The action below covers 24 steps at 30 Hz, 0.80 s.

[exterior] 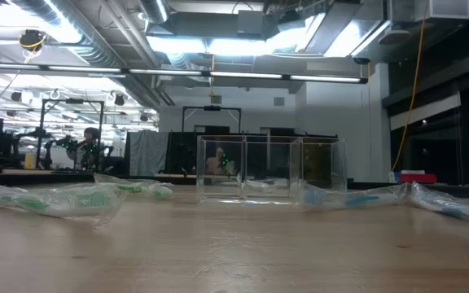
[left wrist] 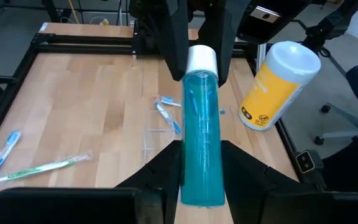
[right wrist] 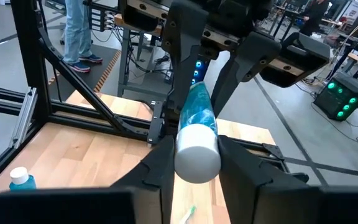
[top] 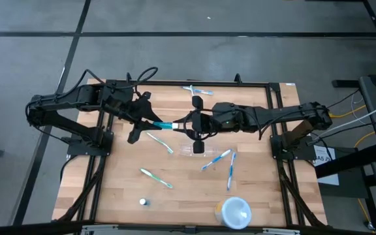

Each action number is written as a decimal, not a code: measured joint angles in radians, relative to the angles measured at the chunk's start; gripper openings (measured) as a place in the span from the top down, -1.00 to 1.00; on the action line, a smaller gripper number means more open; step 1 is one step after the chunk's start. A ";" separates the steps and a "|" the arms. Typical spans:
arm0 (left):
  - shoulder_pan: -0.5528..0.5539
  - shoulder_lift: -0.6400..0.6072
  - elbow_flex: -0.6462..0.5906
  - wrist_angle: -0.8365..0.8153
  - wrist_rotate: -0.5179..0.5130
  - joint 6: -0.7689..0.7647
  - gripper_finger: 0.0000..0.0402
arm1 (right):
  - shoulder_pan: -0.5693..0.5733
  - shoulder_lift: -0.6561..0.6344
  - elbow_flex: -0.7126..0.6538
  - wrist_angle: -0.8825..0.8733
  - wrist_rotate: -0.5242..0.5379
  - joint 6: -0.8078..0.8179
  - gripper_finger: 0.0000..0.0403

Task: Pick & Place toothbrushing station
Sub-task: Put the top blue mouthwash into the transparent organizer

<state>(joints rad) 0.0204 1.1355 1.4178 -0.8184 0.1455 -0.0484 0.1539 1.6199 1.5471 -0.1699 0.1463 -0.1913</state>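
Currently both arms are meeting over the middle of the table [top: 119, 196], and this is looking like a mid-air handover, not the place step yet. The toothbrushing station [top: 198, 150], a clear holder, is sitting on the wood at about 4 o'clock from the grippers, near them but untouched. In the low view it [exterior: 271, 171] is standing upright, and I cannot tell whether anything is lying inside it.

The left gripper [top: 150, 121] is reaching in from 9 o'clock and the right gripper [top: 191, 124] from 3 o'clock. A teal bottle [top: 165, 125] with a white cap is lying level between them, off the table.

Left wrist view: the left gripper [left wrist: 202, 171] is closing narrowly on the bottle [left wrist: 201, 112] at its base end, pads against both sides. Right wrist view: the right gripper [right wrist: 197, 165] is clamping the cap end of the bottle [right wrist: 197, 115] the same way. So both are gripping one thing.

Next move, as I judge it: one gripper is needing to let go before the other carries the bottle toward 4 o'clock and lowers it into the station.

Wrapped toothbrushes [top: 156, 177] are lying loose around 4, 8 to 10 and 12 o'clock of the station.
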 joint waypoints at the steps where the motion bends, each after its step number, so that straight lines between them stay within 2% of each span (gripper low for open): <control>1: 0.000 0.000 0.000 0.000 0.000 0.003 0.51 | 0.000 0.000 0.000 0.000 0.000 0.000 0.49; 5: -0.001 0.000 0.000 -0.003 -0.038 0.015 0.47 | 0.000 0.000 0.000 -0.003 0.001 -0.004 0.44; 14: -0.003 -0.031 0.001 -0.105 -0.196 0.082 0.20 | 0.001 0.000 0.000 -0.018 0.020 0.016 0.52; 20: 0.002 -0.086 0.000 -0.236 -0.415 0.145 0.04 | 0.008 0.000 0.000 -0.034 -0.018 0.024 0.51; 24: 0.000 -0.131 0.000 -0.297 -0.466 0.123 -0.01 | 0.002 -0.012 0.000 -0.093 -0.003 0.063 0.51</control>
<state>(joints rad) 0.0199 1.0047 1.4178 -1.1157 -0.3201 0.0749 0.1560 1.6080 1.5471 -0.2625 0.1431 -0.1284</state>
